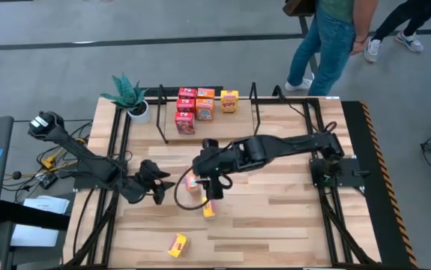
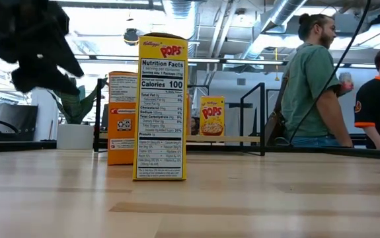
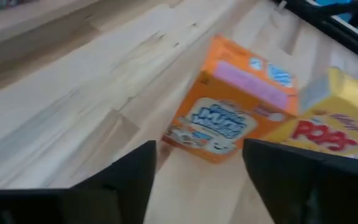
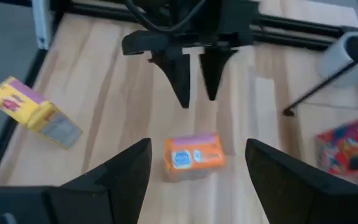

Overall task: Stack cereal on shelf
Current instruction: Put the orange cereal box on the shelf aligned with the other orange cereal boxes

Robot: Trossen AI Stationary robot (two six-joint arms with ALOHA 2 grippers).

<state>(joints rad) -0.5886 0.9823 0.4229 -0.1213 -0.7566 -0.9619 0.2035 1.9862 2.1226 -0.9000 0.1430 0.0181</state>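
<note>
1. High view: left end effector (image 1: pixel 157 189) sits low over the table (image 1: pixel 290 225), left of centre, pointing toward the middle.
2. Left wrist view: its fingers (image 3: pixel 129 180) stand spread with nothing between them; an orange cereal box (image 3: pixel 228 118) stands just ahead, and a yellow Pops box (image 3: pixel 334 124) is just beside that one.
3. High view: right end effector (image 1: pixel 214 184) hangs over the table centre, arm reaching in from the right side.
4. Right wrist view: its fingers (image 4: pixel 119 174) are spread and hold nothing; the orange box (image 4: pixel 193 157) sits upright on the table below, between them in the picture, with the left end effector (image 4: pixel 196 93) pointing at it from beyond.
5. High view: shelf (image 1: pixel 252 97) stands at the far table edge; six boxes are on it, red (image 1: pixel 185 121) and orange (image 1: pixel 205 109) in a cluster, one yellow (image 1: pixel 229 100) slightly apart.
6. High view: another yellow box (image 1: pixel 177 244) stands upright near the front edge, well apart from the rest.
7. Low view: the Pops box (image 2: pixel 160 109) stands upright, side panel facing the camera, orange box (image 2: pixel 121 118) just behind it.
8. High view: white potted plant (image 1: pixel 131 97) at the shelf's left end; two people stand beyond the table.
</note>
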